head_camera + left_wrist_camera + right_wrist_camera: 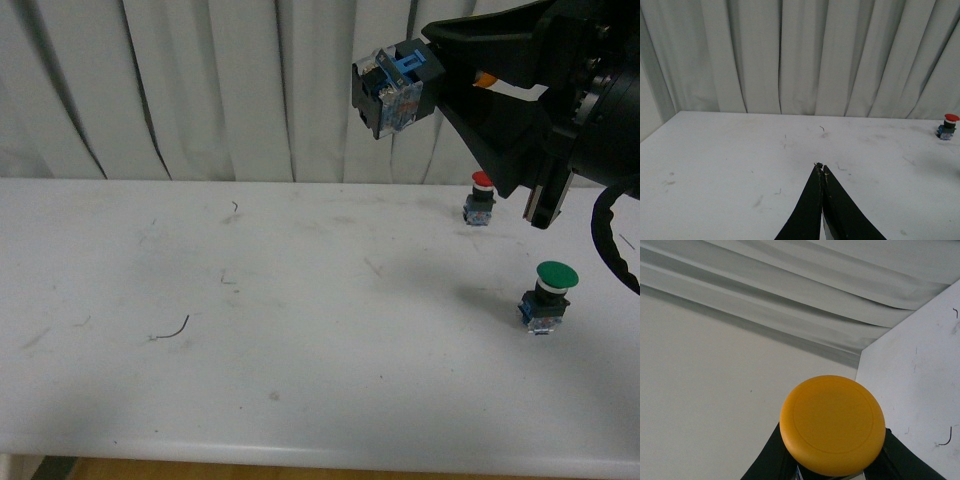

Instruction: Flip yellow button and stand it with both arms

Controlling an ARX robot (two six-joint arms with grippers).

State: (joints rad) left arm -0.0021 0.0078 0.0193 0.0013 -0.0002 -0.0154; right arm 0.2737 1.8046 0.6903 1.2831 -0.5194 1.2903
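The yellow button (392,88), a small push-button switch with a round yellow-orange cap, black body and blue-and-clear contact block, is held in the air, clamped between the black wedge-shaped fingers of the right gripper (432,72). It lies on its side, the contact block pointing out beyond the fingertips. In the front view the cap is mostly hidden by the fingers. In the right wrist view the cap fills the gap between the fingers (765,460) and hides the rest of the switch.

The white tabletop (300,330) lies well below these fingers. Below and just behind them stands a small red-capped switch (481,198). Nearer the robot is a larger green-capped switch (548,296), well apart from the red one. The rest of the surface is bare apart from a few thin dark curls of wire (172,330) and some scuff marks. The right arm is cut off at the frame edge.

The left gripper (821,170) shows only in its own wrist view — fingers pressed together, holding nothing, above open tabletop. The pale pleated curtain (200,90) closes off the far edge.
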